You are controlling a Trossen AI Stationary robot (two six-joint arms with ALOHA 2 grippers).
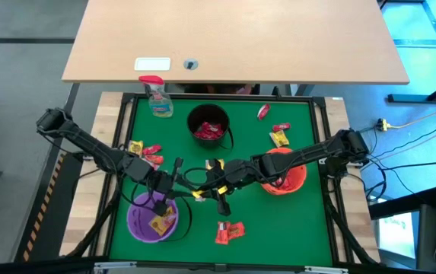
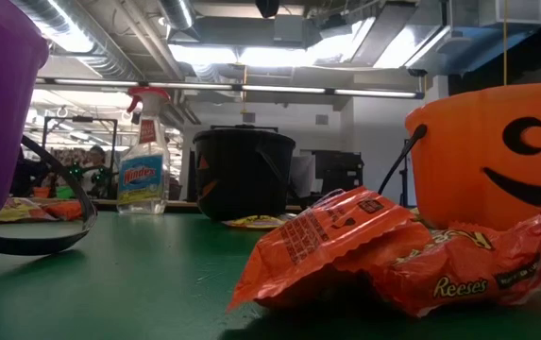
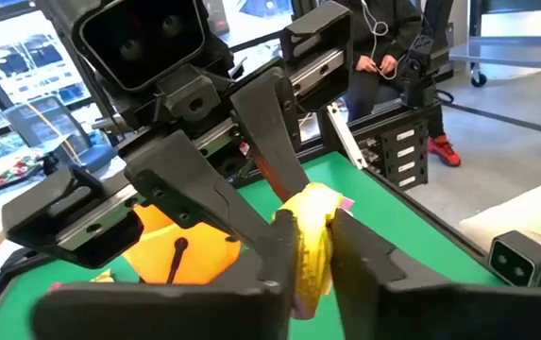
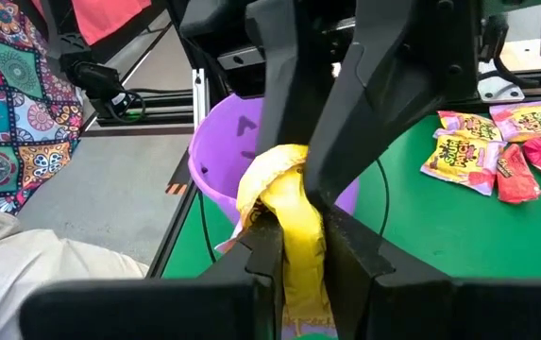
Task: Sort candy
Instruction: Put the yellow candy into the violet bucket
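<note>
Arms: two, met over the middle of the green table (image 1: 294, 228), between purple bucket (image 1: 151, 219) and orange bucket (image 1: 288, 173).
Left gripper (image 1: 189, 190): closed on the yellow packet (image 1: 199, 195), fingers (image 3: 270, 255) pinched against its crumpled wrapper.
Right gripper (image 1: 211, 188): closed on the same yellow packet, seen squeezed between its fingers (image 4: 262, 250).
Held candy: one, off the table, between both grippers near the centre.
Buckets: three; black bucket (image 1: 208, 126) at the back, purple front left, orange right.
Candy in buckets: red pieces in the black one; yellow pieces visible in the purple one.
Loose candy: cluster of about four left (image 1: 145, 152); three at back right (image 1: 275, 129); two orange-red packets (image 1: 230, 231) in front.
Spray bottle (image 1: 157, 95): one, upright, back left corner.
</note>
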